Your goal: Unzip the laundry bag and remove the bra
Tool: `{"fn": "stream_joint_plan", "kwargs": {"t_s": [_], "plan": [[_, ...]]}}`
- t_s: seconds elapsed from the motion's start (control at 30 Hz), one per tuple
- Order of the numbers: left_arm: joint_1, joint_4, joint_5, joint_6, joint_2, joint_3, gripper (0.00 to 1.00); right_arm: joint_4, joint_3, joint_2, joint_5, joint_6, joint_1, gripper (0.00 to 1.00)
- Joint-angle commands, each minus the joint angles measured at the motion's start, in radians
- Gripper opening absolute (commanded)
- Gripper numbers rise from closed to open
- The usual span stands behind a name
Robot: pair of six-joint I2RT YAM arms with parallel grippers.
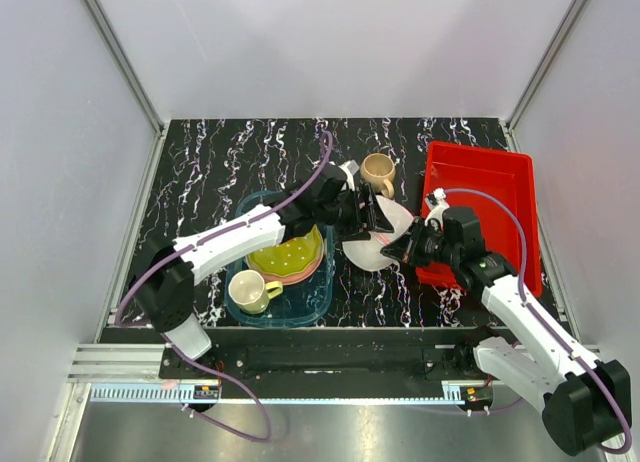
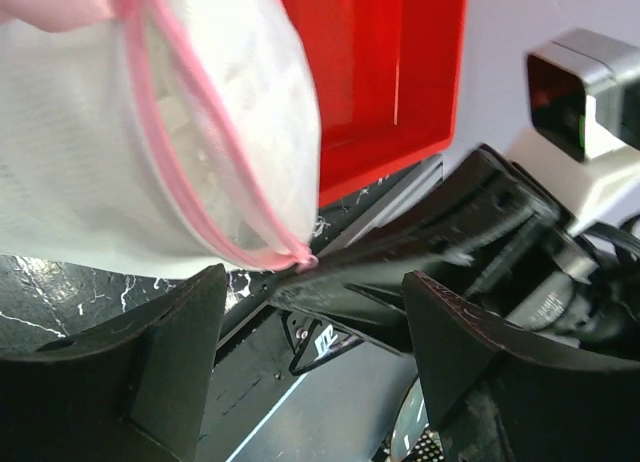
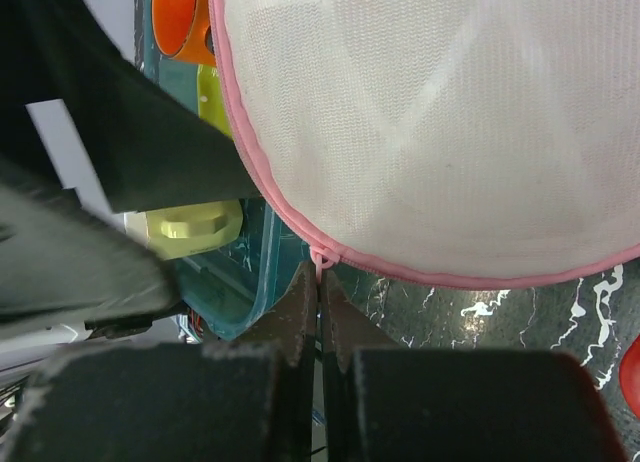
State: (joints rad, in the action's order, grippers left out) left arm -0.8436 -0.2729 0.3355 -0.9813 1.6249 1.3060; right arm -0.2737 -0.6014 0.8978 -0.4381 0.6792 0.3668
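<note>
Grip check: right gripper (image 3: 320, 287) pinched shut on the zip pull (image 3: 319, 266), left gripper (image 2: 315, 302) spread wide beside the laundry bag (image 1: 372, 252) by the red tray (image 1: 490, 182), so I should first close the left gripper on the bag.

Laundry bag (image 3: 440, 122): a white mesh dome fills the upper right, with pink edging along its lower curve.
Zip pull (image 3: 320, 259): a small pink loop at the lowest point of the edging.
Right gripper (image 3: 320, 287): fingers pressed together, pinching the zip pull.
Teal tray (image 3: 255, 282): left of the fingers, with a yellow-green item (image 3: 195, 227) in it.
Table (image 3: 500, 322): black marble, below the bag.
Black robot part (image 3: 120, 132): blurred, on the left side.
</note>
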Motion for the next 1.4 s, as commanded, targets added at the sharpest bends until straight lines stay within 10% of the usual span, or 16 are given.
{"fn": "stream_joint_plan", "kwargs": {"t_s": [0.0, 0.23, 0.33, 0.37, 0.4, 0.73, 1.0, 1.07, 1.17, 1.37], "plan": [[0.006, 0.072, -0.038, -0.06, 0.013, 0.001, 0.74, 0.022, -0.008, -0.016, -0.005, -0.015, 0.009, 0.0], [0.006, 0.07, -0.058, -0.065, 0.078, 0.042, 0.69, -0.012, -0.008, -0.046, 0.009, -0.018, 0.009, 0.0], [0.006, 0.066, -0.056, -0.062, 0.09, 0.058, 0.3, -0.033, -0.005, -0.056, 0.021, -0.021, 0.009, 0.0], [0.008, 0.054, -0.067, -0.057, 0.086, 0.07, 0.03, -0.044, -0.003, -0.06, 0.03, -0.027, 0.009, 0.0], [0.012, 0.026, -0.072, -0.043, 0.079, 0.078, 0.0, -0.054, 0.0, -0.065, 0.036, -0.03, 0.009, 0.0], [0.124, -0.065, -0.078, 0.061, -0.06, 0.059, 0.0, -0.182, 0.054, -0.204, 0.125, -0.007, 0.008, 0.0], [0.169, -0.086, 0.048, 0.141, 0.123, 0.223, 0.0, -0.145, -0.004, -0.198, 0.033, 0.01, 0.008, 0.0], [0.163, -0.1, 0.091, 0.154, 0.147, 0.28, 0.34, -0.114, -0.033, -0.16, -0.004, 0.013, 0.009, 0.0], [0.15, -0.108, 0.015, 0.158, 0.078, 0.248, 0.57, -0.085, -0.055, -0.129, 0.004, 0.016, 0.009, 0.0], [0.088, -0.114, -0.081, 0.115, -0.111, 0.105, 0.69, -0.041, -0.037, -0.092, 0.015, 0.02, 0.008, 0.0]]}}
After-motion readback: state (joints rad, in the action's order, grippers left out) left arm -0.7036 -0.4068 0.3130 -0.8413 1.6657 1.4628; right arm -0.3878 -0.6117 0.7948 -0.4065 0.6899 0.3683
